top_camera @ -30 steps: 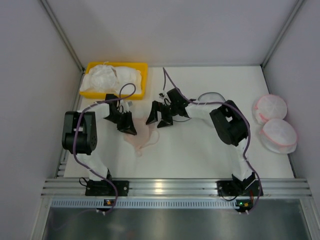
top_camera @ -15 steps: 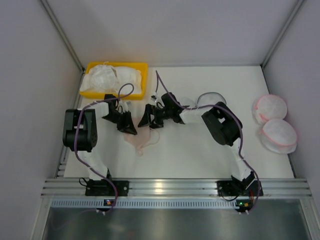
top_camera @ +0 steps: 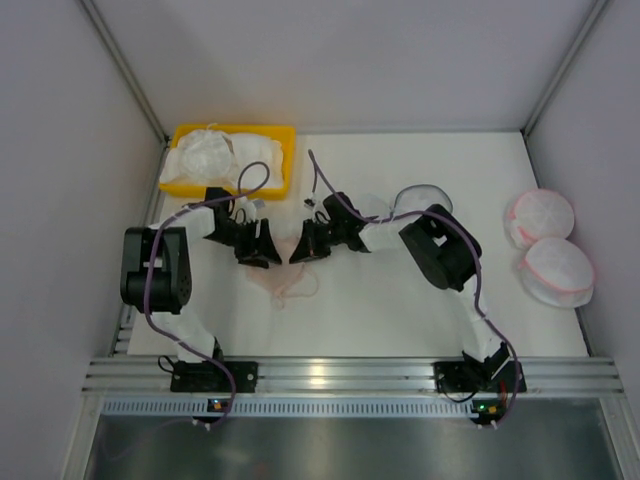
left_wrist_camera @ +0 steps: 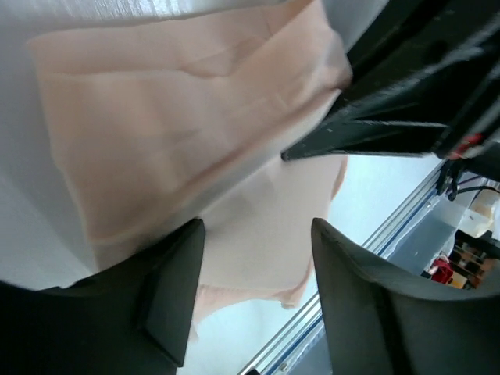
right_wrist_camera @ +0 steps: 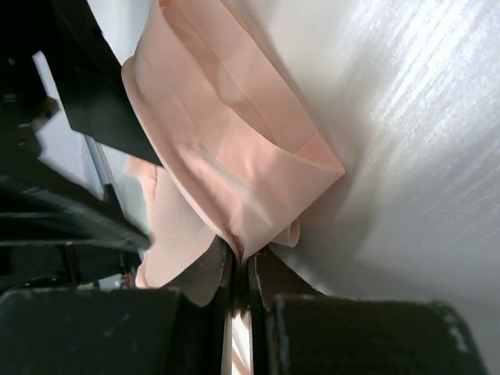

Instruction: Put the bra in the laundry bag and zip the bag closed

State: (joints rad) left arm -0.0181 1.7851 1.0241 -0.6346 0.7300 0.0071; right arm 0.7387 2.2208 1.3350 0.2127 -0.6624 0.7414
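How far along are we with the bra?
Nothing is finished yet. In hand: the right end effector is pinched on an edge of the bra, and the left end effector is open over it. Left: get it into the laundry bag behind the right arm, then zip.

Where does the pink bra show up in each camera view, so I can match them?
Top view: the bra lies left of centre on the table, between the two arms' tips.
Left wrist view: the bra fills the upper left and middle.
Right wrist view: the bra runs from upper left to centre, one fold pinched in the jaws.
Shared landmark: the right gripper, black, at the bra.
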